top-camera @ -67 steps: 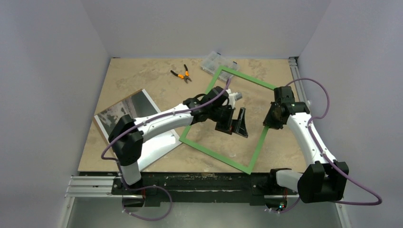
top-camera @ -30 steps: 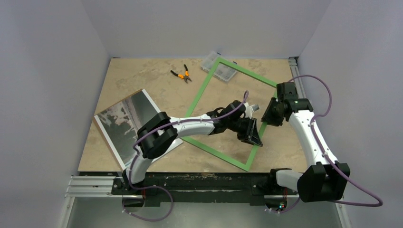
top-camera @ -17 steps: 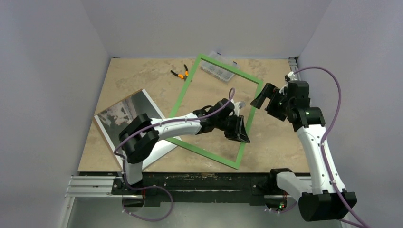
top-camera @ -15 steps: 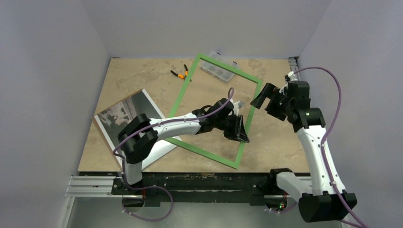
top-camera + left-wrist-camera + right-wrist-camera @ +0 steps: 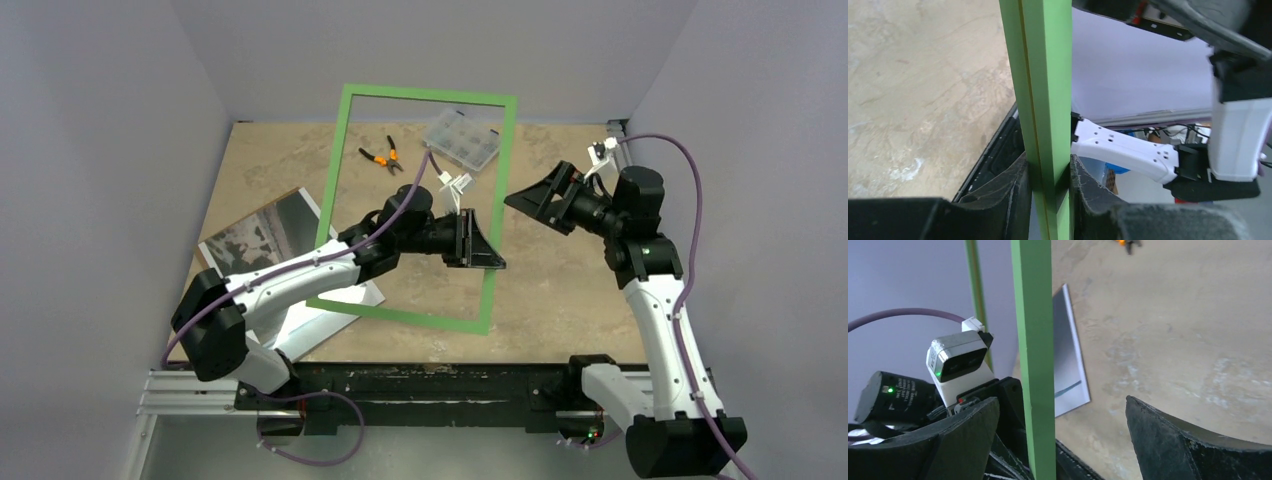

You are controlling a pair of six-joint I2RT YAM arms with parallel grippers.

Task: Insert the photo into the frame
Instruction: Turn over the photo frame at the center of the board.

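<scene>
Jaws, left arm: shut tight on the frame's (image 5: 349, 180) right rail, which the wrist view shows pinched between both pads. Jaws, right arm: spread wide, holding nothing.

Photo (image 5: 262, 238) lies picture-up near the left edge, toward the near-left corner, not yet handled. It looks parked there until the frame is ready for it.

Left gripper (image 5: 478, 243) reaches out over the middle of the table and carries the frame roughly flat, well above it, green face toward the top camera. The frame's top rail is above the far edge. Its bottom rail is near the near edge and crossing the photo's corner in view. That rail is clear of the table.

My read: I am lifting it to turn the back uppermost for loading.

Pliers (image 5: 380, 155) and a clear box (image 5: 461, 140) sit by the far edge, behind the frame.

Right gripper (image 5: 533, 200) hangs just beside the same rail, which runs up between its fingers (image 5: 1158, 440) by the left one, probably to take a second hold.
</scene>
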